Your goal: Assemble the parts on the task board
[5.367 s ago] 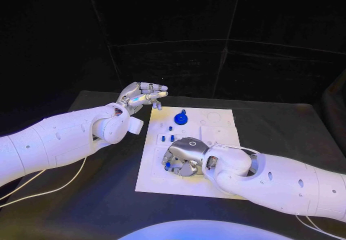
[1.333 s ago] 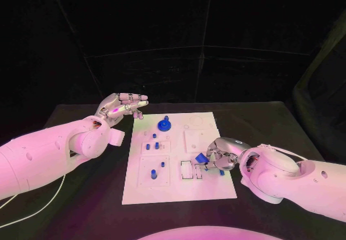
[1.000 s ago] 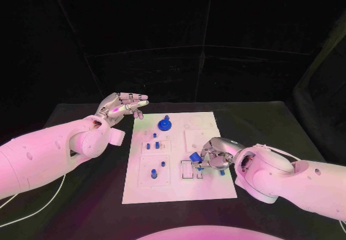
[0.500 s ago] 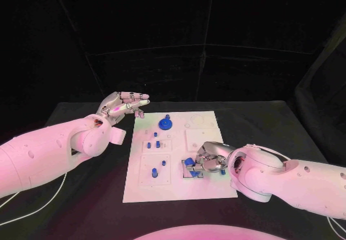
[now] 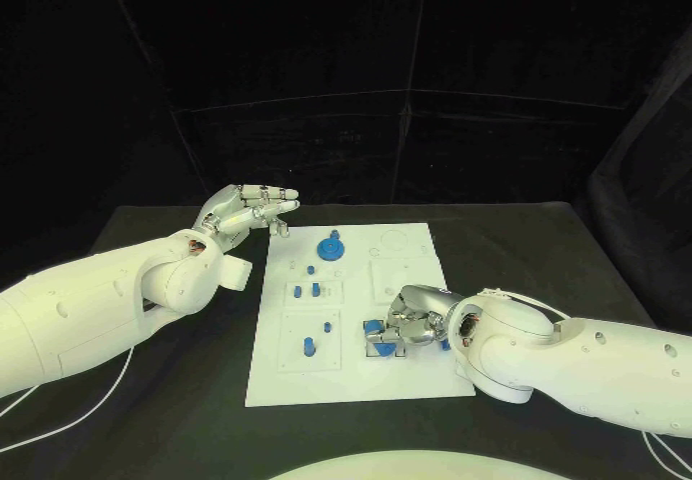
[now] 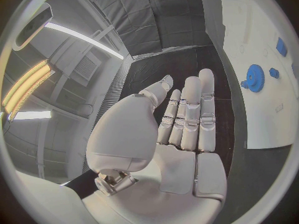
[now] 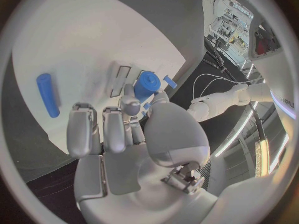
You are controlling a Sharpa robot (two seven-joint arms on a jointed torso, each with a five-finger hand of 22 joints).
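A matte black table (image 5: 548, 250) stands before a black curtain backdrop (image 5: 404, 100), and a thin white cable (image 5: 72, 390) lies curved on the table near its left edge.

Head camera is looking down from above at the black table (image 5: 548, 240), taking in the whole task board (image 5: 418, 375) and both arms. Left wrist camera is sitting behind the left hand (image 6: 181, 129), facing past it along the board's edge (image 6: 261, 114), fairly far off. Right wrist camera is sitting behind the right hand (image 7: 134, 122), pointing close at the board (image 7: 81, 40). All three are sharing the board.
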